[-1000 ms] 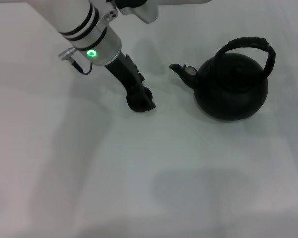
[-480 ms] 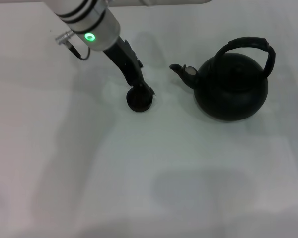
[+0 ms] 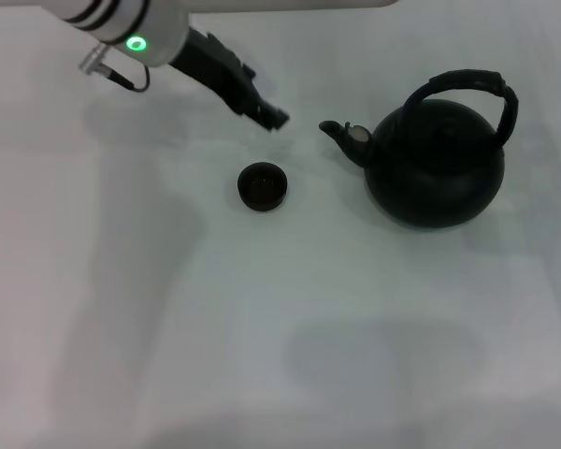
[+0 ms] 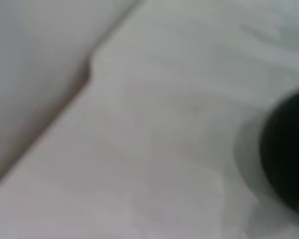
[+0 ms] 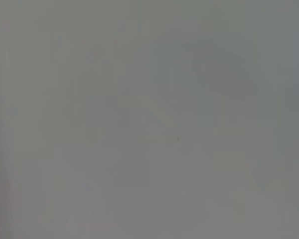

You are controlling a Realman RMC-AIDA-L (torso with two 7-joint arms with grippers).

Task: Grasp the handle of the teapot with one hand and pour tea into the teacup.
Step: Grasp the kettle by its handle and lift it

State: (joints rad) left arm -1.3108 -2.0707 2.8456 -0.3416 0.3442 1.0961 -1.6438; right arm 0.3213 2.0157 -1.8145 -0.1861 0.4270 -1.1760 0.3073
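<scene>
From the head camera: left gripper point(image 3: 273, 116) raised above the white table point(image 3: 262, 327), well apart from the teacup point(image 3: 262, 186) and up-left of it; fingers a dark narrow mass, cannot tell whether apart or together. Left arm point(image 3: 140, 28) cut off by the top edge, green light lit on the wrist. Compared with half a second earlier, gripper no longer down at the cup rim but lifted away toward the top edge; cup and teapot point(image 3: 437, 164) unmoved. Teacup standing upright and alone on the table, left of the spout point(image 3: 341, 136); inside only dark, contents not readable. Teapot upright on the right, spout toward the cup, with a pale spot at its base; handle point(image 3: 472, 86) arched over the top, untouched. No stream of tea visible. Right arm nowhere in this view. From the left wrist camera: mostly blurred pale surface, with a darker band and an edge line across one corner; a round black shape point(image 4: 286, 159) cut off at the picture border, probably the teacup, not sure. Own fingers not seen here. From the right wrist camera: only a flat grey field, nothing to make out.
</scene>
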